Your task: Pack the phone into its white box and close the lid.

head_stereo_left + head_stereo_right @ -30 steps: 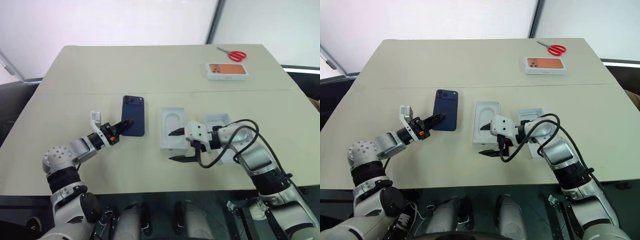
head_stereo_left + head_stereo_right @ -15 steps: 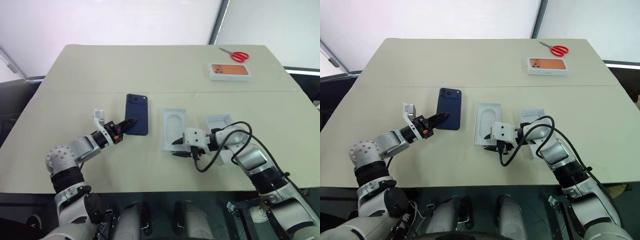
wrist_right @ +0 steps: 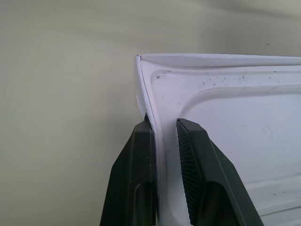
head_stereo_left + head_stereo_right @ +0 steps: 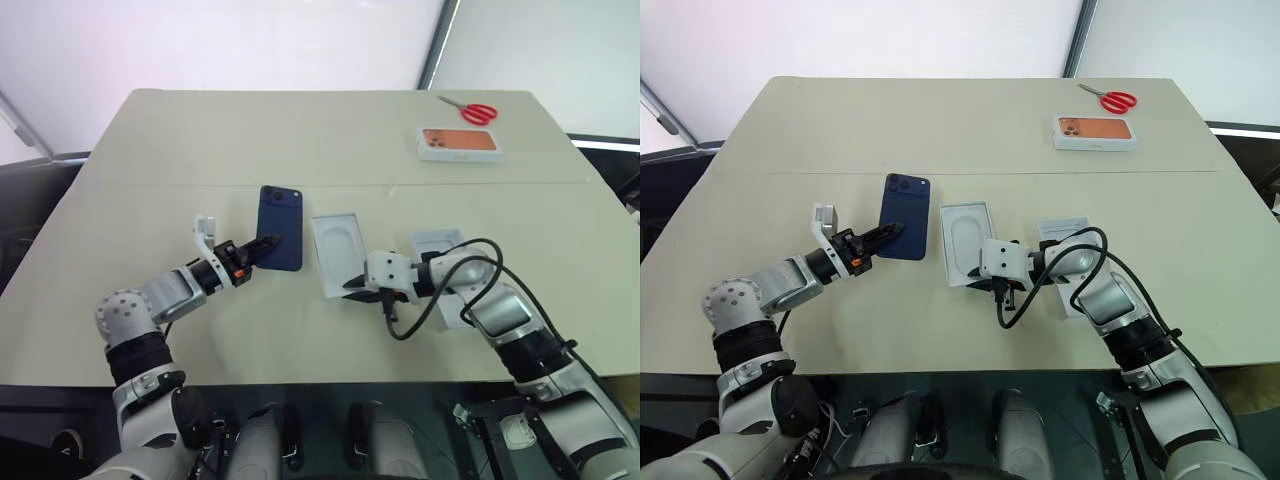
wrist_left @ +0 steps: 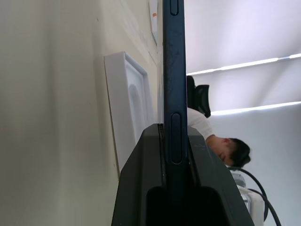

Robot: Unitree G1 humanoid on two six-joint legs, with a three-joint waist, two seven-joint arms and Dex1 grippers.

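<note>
left gripper [image 4: 262, 244] pinches phone [image 4: 281, 213] by edge | right gripper [image 3: 164, 126] clamps box [image 4: 338, 241] wall | risk: thin-edge grip slips, phone drops; box skews

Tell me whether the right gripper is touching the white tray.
Touching. The right wrist view shows the right gripper with its fingers pinching the white tray's wall.
</note>
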